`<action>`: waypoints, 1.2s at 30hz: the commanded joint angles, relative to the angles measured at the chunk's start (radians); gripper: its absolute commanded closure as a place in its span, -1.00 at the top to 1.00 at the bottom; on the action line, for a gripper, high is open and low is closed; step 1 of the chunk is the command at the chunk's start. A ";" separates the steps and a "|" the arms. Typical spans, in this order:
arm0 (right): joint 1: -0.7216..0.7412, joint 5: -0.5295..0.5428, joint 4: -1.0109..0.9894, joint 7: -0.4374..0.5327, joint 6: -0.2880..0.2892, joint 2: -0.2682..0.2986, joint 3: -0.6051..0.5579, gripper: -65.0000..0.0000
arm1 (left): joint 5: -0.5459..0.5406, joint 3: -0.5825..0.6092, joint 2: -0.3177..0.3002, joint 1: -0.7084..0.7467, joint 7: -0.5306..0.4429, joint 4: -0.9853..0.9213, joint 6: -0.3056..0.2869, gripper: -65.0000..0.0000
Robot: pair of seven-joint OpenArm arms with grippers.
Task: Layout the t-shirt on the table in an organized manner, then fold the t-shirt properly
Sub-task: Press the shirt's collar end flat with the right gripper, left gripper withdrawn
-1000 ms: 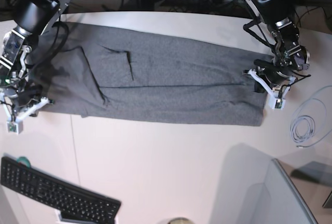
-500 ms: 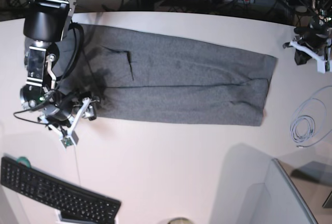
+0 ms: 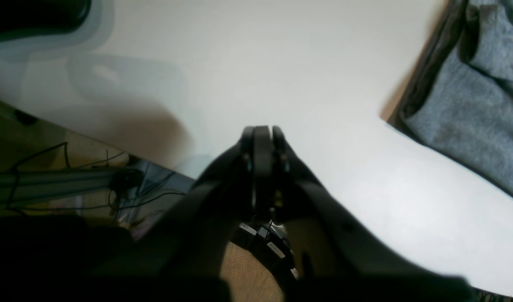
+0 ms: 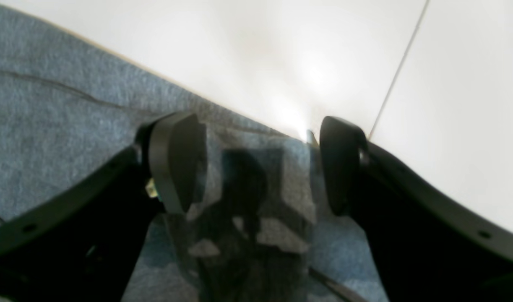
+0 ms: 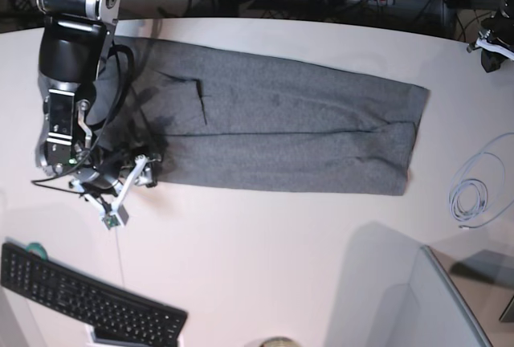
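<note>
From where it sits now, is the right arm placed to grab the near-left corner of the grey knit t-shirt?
Probably yes: the right gripper hangs open over that corner of the grey knit t-shirt, nothing between.

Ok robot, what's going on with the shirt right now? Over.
Right gripper open over the heather-grey knit t-shirt's corner. Left gripper shut, off the cloth, above the white table. Shirt folded into a long strip. Nothing blocking.

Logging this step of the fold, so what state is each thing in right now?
t-shirt: folded into a long band, flat on the table.
left gripper: jaws shut, empty, off the cloth.
right gripper: jaws open over the shirt's corner, gripping nothing.
keyboard: lying untouched.
cable: coiled.
</note>
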 commanded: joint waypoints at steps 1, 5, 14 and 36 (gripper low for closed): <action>0.018 0.011 0.009 0.017 0.000 0.009 0.002 0.15 | -0.013 -0.004 -0.020 0.002 -0.019 0.014 -0.007 -1.00; 0.024 0.011 -0.040 0.017 0.000 0.023 0.002 -0.27 | -0.013 -0.003 -0.019 -0.003 -0.019 0.014 -0.007 -1.00; -0.034 0.011 0.054 0.016 0.000 0.015 0.003 -0.96 | -0.013 -0.001 -0.019 -0.004 -0.019 0.014 -0.007 -1.00; -0.307 0.014 0.523 -0.210 0.003 -0.074 -0.026 -0.97 | -0.013 0.002 -0.025 -0.041 -0.019 -0.076 -0.007 -1.00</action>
